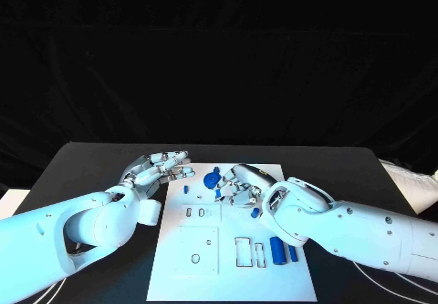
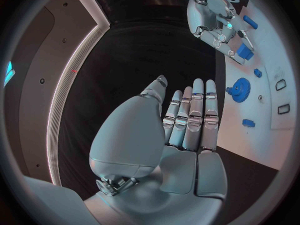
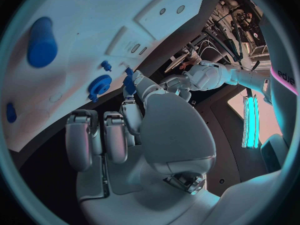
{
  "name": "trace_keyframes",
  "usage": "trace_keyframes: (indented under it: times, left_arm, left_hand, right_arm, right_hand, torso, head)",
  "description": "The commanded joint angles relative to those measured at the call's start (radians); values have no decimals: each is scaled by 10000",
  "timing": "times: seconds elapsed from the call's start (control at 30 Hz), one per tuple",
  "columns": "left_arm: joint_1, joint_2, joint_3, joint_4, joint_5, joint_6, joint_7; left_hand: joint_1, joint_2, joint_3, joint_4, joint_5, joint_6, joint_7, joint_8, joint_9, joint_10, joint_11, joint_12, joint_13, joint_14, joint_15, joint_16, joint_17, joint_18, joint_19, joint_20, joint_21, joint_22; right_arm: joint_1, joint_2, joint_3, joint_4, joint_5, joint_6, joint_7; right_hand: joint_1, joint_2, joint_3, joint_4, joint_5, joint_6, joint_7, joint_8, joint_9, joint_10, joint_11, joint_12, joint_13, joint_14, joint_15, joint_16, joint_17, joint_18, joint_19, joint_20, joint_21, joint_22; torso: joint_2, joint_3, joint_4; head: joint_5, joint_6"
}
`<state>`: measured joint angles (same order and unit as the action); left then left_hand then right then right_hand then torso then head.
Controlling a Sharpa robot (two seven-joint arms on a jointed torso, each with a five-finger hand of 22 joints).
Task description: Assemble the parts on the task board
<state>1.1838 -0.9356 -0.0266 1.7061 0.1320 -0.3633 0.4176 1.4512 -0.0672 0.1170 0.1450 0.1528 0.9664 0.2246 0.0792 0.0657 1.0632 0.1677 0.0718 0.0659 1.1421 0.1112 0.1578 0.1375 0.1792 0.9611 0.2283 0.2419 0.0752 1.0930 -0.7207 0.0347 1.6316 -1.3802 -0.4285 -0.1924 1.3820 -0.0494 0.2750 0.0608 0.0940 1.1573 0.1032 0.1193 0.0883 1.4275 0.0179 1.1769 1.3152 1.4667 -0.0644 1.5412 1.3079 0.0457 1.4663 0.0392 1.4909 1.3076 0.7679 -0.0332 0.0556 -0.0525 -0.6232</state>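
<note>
Nearest on the board (image 1: pixel 183 278), 2 blue cylinders (image 1: pixel 276 250) lie side by side at its right edge, just right of 2 rectangular slots (image 1: pixel 248 252). The blue piece under the right wrist also appears in the right wrist view, lying on the white surface

Right hand (image 1: pixel 239 187) hovers over the far half of the board with its fingers (image 3: pixel 115 135) curled in. The thumb and a fingertip pinch a small blue part (image 3: pixel 129 81), so this hand is grasping it. The left wrist view shows the same part (image 2: pixel 244 52) at the fingertips, well above the board, not touching it

A blue gear (image 1: pixel 212 180) rests on the board just beside that hand, on the side toward the left hand. A small blue peg (image 1: pixel 186 189) lies near the gear, closer to the board's left edge. Another blue piece (image 1: pixel 256 213) lies close under the right wrist

Left hand (image 1: pixel 160 168) is at the board's far left corner, over the black desk (image 1: pixel 91 164). Its fingers (image 2: pixel 197 115) are stretched out straight and close together, released, with nothing in them. It is near the gear and peg but touches neither
</note>
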Motion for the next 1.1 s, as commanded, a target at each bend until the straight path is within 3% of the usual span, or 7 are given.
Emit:
trace_keyframes:
  times: [0.03, 0.33, 1.1]
  left_arm:
    - [2, 36, 4, -7, 3, 220, 94]
    - [2, 47, 5, -3, 3, 228, 89]
    - [3, 29, 5, 48, 3, 272, 81]
  left_hand:
    - [15, 89, 7, -56, -54, 25, 4, -55, -4, 14, 5, -57, -9, 33, 47, -65, 15, 52, 87, -15, -35, -9]
    - [15, 89, 7, -56, -54, 25, 4, -55, -4, 14, 5, -57, -9, 33, 47, -65, 15, 52, 87, -15, -35, -9]
    - [15, 89, 7, -56, -54, 25, 4, -55, -4, 14, 5, -57, -9, 33, 47, -65, 15, 52, 87, -15, -35, -9]
  right_arm:
    - [-99, 181, -36, -36, -1043, 203, -730]
    - [-319, 649, -130, -235, -1501, 273, -992]
    - [-557, 1041, -153, -540, -1682, 706, -1078]
  right_hand:
    - [17, 195, 40, -19, 66, 309, -300, 27, 233, 169, -253, -50, 64, 898, -84, -58, 1975, -42, 150, -35, -43, 716]
    - [-45, 171, 33, -23, 116, 299, -291, 15, 234, 158, -245, -77, 54, 896, -79, -65, 1966, -40, 145, -32, -51, 705]
    - [-169, 109, -2, -15, 95, 286, -281, -6, 234, 128, -236, -180, -1, 891, -71, -81, 1942, -34, 133, -25, -67, 678]
  torso:
    - [-29, -28, 17]
    - [-9, -21, 12]
    - [-4, -2, -9]
  head:
    - [38, -70]
    - [127, -114]
    - [206, -204]
